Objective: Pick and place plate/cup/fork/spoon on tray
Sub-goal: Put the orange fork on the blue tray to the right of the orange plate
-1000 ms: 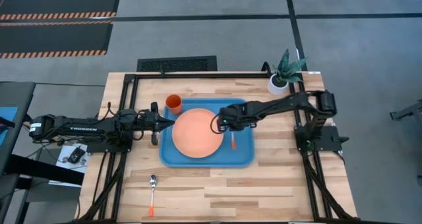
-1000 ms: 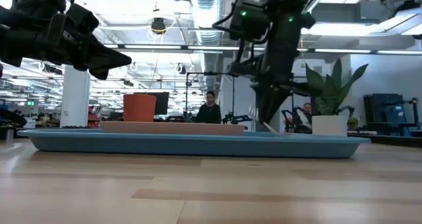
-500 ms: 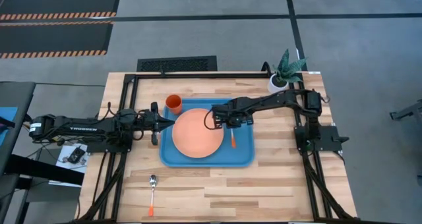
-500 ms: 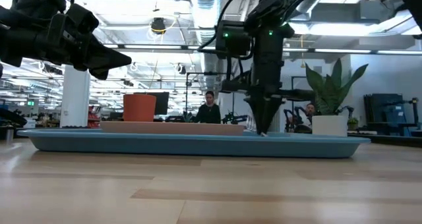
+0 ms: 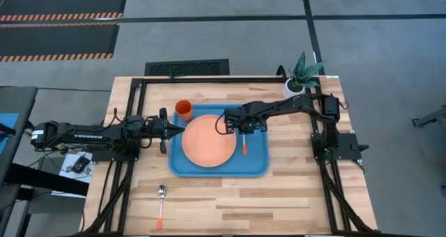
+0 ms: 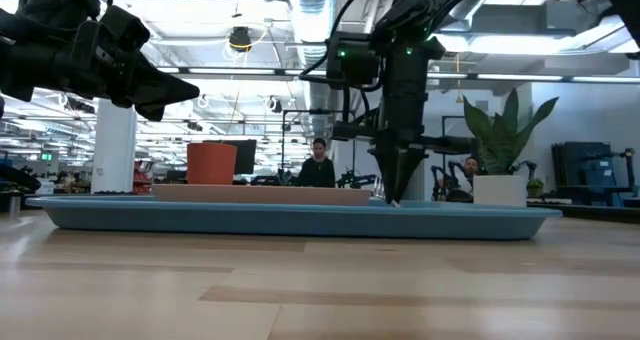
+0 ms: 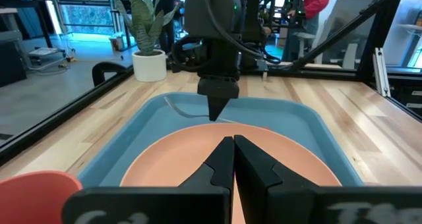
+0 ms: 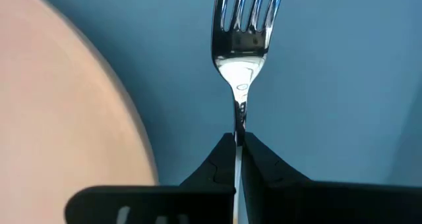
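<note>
The right tool points down with its tips pinched on the neck of the fork, setting it on the tray floor just beside the plate, while the clenched, empty left tool waits at the tray's edge.

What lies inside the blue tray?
The tray holds the plate, the cup and the fork, pinched by the right gripper. The tray floor under the plate is covered.
</note>
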